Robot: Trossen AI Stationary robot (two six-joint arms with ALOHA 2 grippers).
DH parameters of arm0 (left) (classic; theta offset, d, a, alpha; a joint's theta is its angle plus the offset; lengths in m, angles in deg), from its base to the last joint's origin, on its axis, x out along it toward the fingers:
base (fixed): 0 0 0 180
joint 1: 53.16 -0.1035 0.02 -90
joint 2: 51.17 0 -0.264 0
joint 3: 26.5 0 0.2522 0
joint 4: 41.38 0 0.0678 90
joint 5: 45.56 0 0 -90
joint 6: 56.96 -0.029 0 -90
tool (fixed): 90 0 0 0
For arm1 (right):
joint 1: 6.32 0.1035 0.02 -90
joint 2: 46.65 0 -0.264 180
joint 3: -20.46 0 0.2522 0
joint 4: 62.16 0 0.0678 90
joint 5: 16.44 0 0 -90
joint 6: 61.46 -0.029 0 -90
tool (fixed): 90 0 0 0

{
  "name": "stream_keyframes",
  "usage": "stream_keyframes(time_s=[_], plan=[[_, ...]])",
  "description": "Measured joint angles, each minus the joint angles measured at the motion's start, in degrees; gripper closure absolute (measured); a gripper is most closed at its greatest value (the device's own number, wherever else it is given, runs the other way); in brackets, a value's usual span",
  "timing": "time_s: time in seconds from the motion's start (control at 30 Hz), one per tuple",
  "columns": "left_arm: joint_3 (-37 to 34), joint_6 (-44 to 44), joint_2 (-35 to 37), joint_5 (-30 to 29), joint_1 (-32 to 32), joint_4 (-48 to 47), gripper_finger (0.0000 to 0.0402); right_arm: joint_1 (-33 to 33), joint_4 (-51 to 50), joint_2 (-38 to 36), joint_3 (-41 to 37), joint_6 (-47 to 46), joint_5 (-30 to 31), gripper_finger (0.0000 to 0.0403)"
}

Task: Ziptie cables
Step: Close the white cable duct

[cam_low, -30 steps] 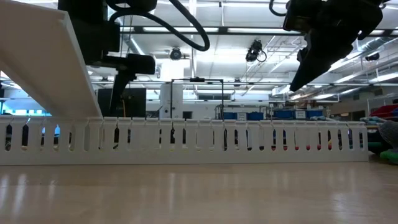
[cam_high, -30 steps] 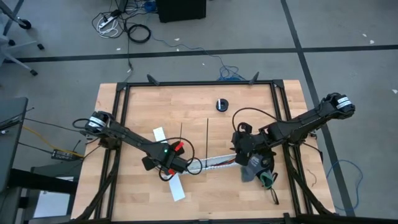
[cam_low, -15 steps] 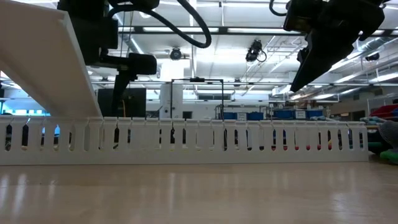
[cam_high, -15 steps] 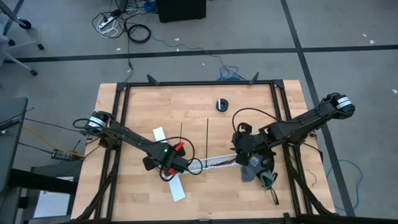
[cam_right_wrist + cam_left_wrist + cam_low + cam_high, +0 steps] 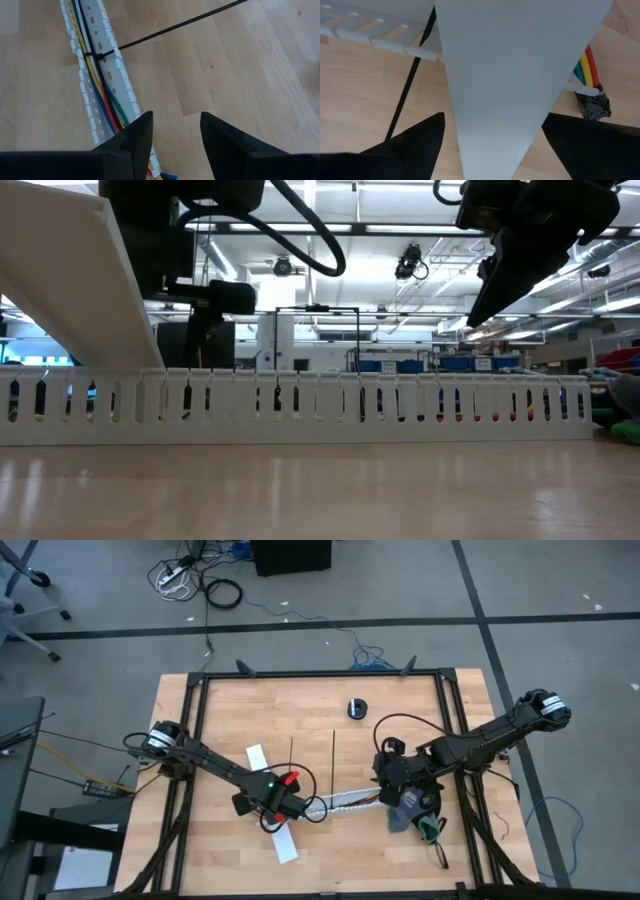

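The cables (image 5: 102, 95), yellow, blue, red, green and black, lie inside a long white slotted channel (image 5: 345, 802) on the table. One black ziptie is looped around them (image 5: 94, 55), and its tail (image 5: 175, 26) runs out over the wood. One more ziptie lies straight on the table, left of the looped one. My left gripper (image 5: 278, 802) is shut on a flat white cover strip (image 5: 289, 846) left of the channel. My right gripper (image 5: 388, 788) hangs open above the channel's right end with nothing between its fingers (image 5: 140, 135). My left gripper has the white strip's two long edges (image 5: 454, 119) between its two fingers, about midway along the strip. The fingers come from above, pointing steeply down, and lie across it. The strip (image 5: 70, 270) slants, its near end raised high; its lower end is hidden behind the channel (image 5: 300, 405).
A small black round thing (image 5: 357, 708) sits near the table's far edge. A grey and green bundle (image 5: 415, 816) lies under the right arm at the near right. The taped end of the coloured cables (image 5: 590, 97) shows beside the left gripper. Bare wood lies at the far left.
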Motion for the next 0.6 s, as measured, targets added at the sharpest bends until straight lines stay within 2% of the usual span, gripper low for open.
stream_keyframes(time_s=[0.23,0.6], plan=[[0.0,3.9,0.0,0.0,0.0,-1.1,0.0096,0.0,0.0,0.0,0.0,0.0,0.0,0.0244],[0.0,4.0,0.0,-0.2,0.0,-0.3,0.0145,0.0,0.0,0.0,0.0,-0.5,0.0,0.0244]])
